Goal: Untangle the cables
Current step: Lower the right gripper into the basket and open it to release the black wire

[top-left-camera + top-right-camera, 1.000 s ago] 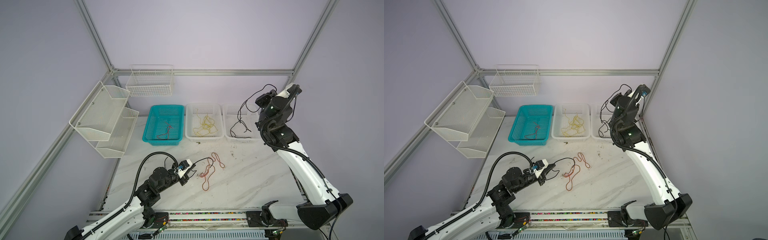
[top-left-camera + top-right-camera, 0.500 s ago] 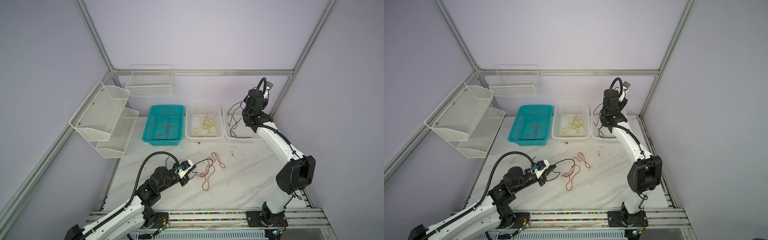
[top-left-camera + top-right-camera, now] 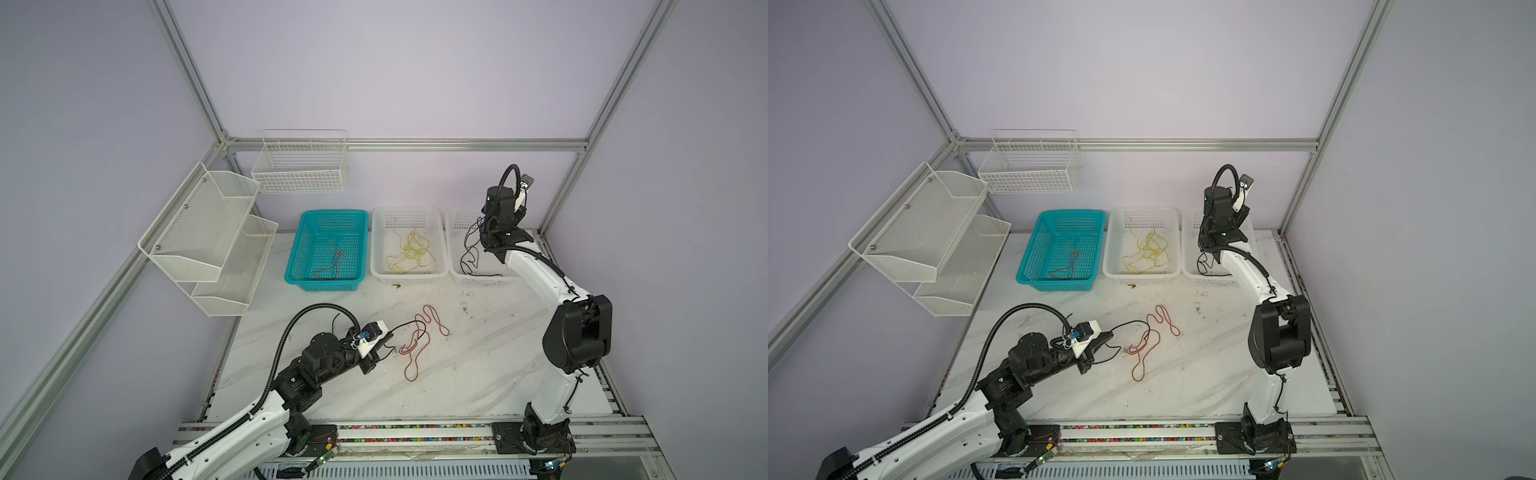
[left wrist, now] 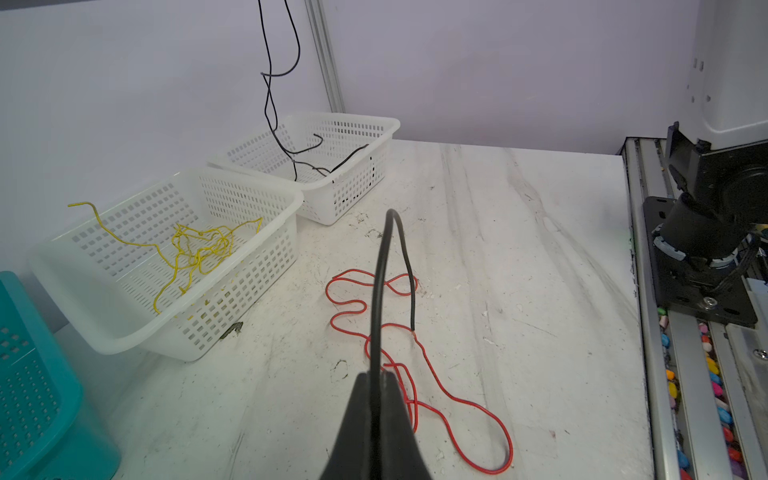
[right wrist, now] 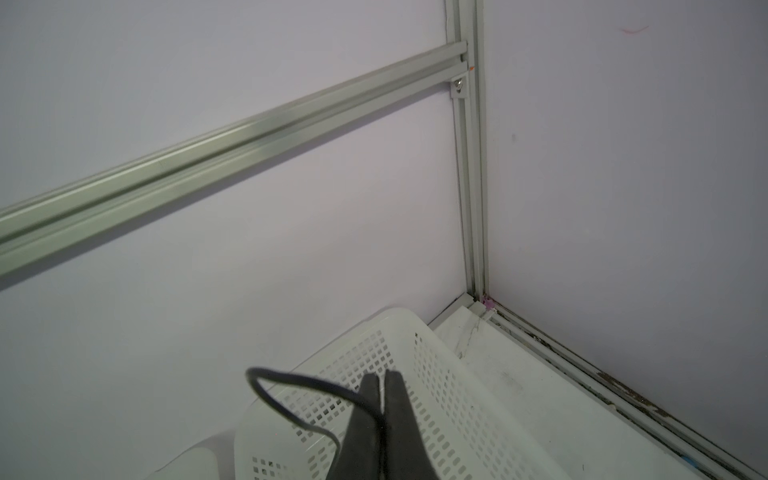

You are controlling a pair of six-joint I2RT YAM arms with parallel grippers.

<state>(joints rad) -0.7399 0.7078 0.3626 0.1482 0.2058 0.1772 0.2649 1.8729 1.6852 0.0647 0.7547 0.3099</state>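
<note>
Right claw (image 5: pixel 381 375), clenching hanging cable (image 5: pixel 291 374), swung over basket (image 5: pixel 449 407); left claw (image 4: pixel 376 376) still grips short cable (image 4: pixel 379 282).

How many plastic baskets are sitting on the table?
3, in a row by the back wall: teal basket at left with a reddish cable, middle white basket with yellow cable, right white basket with a black cable dangling in from the right gripper. None looks hidden.

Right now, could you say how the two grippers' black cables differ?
The short black cable arches low from the left gripper, ending by the red cable. The long black cable dangles from the raised right gripper into a white basket. Both are thin, pinched in shut jaws.
</note>
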